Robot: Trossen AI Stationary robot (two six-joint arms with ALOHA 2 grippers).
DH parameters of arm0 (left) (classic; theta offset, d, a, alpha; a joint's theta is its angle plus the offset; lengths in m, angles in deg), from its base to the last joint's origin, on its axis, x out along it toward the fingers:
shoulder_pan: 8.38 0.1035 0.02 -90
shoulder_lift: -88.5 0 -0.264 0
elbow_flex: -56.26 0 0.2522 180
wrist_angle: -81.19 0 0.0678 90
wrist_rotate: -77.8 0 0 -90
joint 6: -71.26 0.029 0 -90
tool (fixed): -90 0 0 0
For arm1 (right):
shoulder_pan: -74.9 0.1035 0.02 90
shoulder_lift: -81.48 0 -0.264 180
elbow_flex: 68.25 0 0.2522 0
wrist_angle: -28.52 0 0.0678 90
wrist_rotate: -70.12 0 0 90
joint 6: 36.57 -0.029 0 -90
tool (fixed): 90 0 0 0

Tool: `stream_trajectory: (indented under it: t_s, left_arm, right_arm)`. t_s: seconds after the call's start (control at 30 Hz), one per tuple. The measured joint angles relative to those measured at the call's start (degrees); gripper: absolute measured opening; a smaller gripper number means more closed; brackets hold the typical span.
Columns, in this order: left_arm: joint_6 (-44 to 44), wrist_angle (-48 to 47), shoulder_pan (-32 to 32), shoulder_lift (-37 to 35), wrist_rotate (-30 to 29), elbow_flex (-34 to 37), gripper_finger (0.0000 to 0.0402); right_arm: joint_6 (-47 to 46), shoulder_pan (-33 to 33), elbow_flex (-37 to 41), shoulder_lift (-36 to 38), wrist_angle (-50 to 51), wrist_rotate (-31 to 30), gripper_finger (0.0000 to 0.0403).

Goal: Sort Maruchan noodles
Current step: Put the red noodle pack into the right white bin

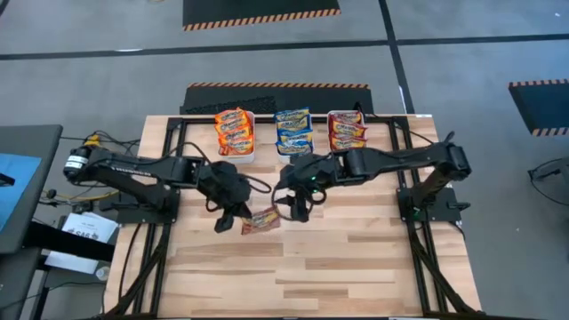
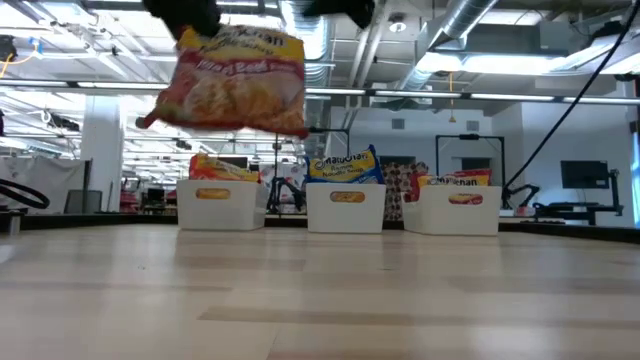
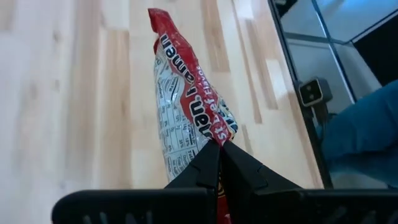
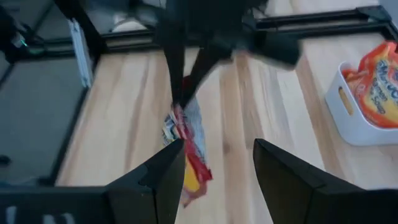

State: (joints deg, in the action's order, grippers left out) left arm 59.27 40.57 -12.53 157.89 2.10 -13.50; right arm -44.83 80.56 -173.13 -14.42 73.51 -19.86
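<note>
bare tabletop point(image 1: 338, 267) ahead, bins point(image 1: 294, 147) behind

Table point(image 1: 356, 267): pale wood planks, smooth, satin sheen. Held noodle packet point(image 3: 186, 106): glossy crinkled plastic film, red with printed white back. Bins point(image 2: 345, 208): white matt plastic. Left gripper point(image 3: 219, 163) fingers: dark matt plastic.

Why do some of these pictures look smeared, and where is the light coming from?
Right wrist view: the other arm and the hanging dark red plastic noodle packet are blurred, while that arm's own open pincer is sharper. Low view: the packet hangs close and soft-edged, and bright ceiling lights glare behind it. Left wrist view: crisp; the shut pincer pinches the packet.
</note>
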Motion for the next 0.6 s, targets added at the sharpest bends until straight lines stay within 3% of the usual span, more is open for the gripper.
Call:
stream_trajectory:
  t_s: [0.6]
  left_arm:
    - [8.42, -2.93, 3.68, 0.0, -4.18, -8.08, 0.0]
  right_arm:
    - [4.38, -1.44, 0.25, -2.95, -1.39, 1.63, 0.0214]
